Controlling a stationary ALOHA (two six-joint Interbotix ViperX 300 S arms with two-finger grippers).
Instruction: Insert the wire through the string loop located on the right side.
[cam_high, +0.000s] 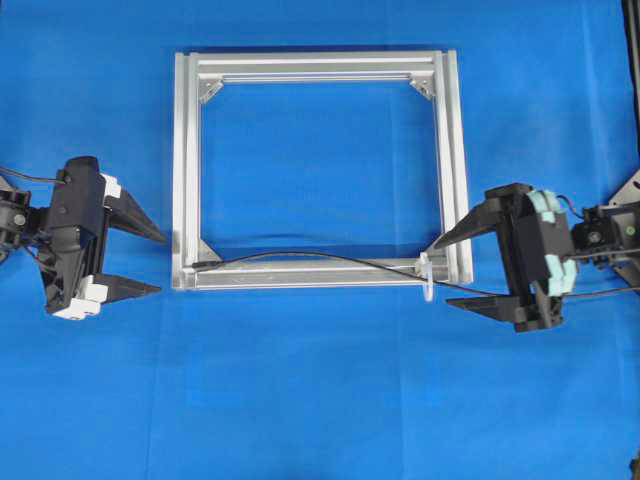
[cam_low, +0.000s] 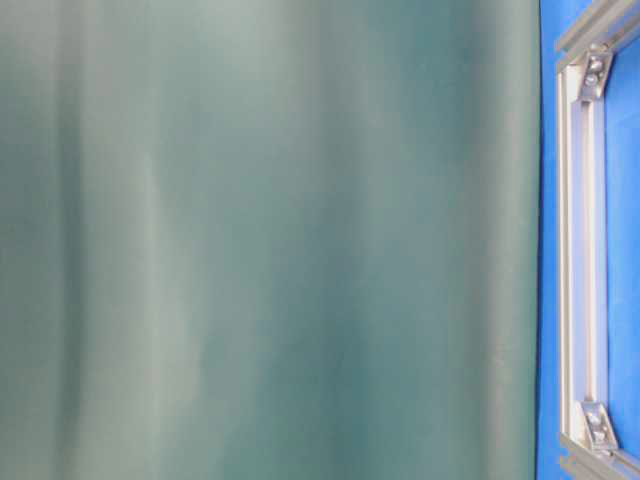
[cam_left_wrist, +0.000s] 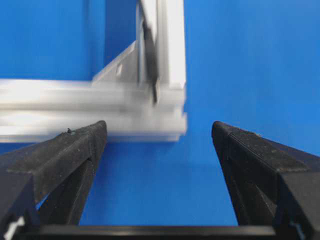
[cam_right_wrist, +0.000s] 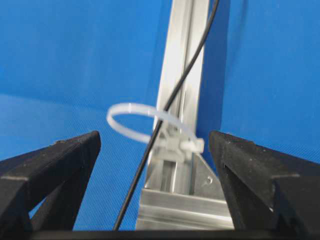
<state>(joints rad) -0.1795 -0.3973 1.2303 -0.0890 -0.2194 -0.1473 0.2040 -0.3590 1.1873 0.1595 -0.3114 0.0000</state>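
The wire (cam_high: 320, 256) lies along the near bar of the aluminium frame (cam_high: 185, 170). Its plug end rests at the frame's near left corner (cam_high: 196, 266). The string loop (cam_high: 427, 280), a whitish band, stands at the near right corner. In the right wrist view the wire (cam_right_wrist: 175, 95) runs through the string loop (cam_right_wrist: 122, 111) and on toward the camera. My right gripper (cam_high: 441, 275) is open, its fingers either side of that corner, touching nothing. My left gripper (cam_high: 162, 264) is open just left of the frame, with the dark plug (cam_left_wrist: 149, 55) ahead of it.
Blue cloth (cam_high: 320, 400) covers the table all round the frame. Silver corner brackets (cam_high: 210, 90) sit inside the frame's corners. The table-level view has the frame's far bar (cam_low: 570, 250) against a green curtain (cam_low: 270, 240). The right arm's cables (cam_high: 610, 290) trail to the right.
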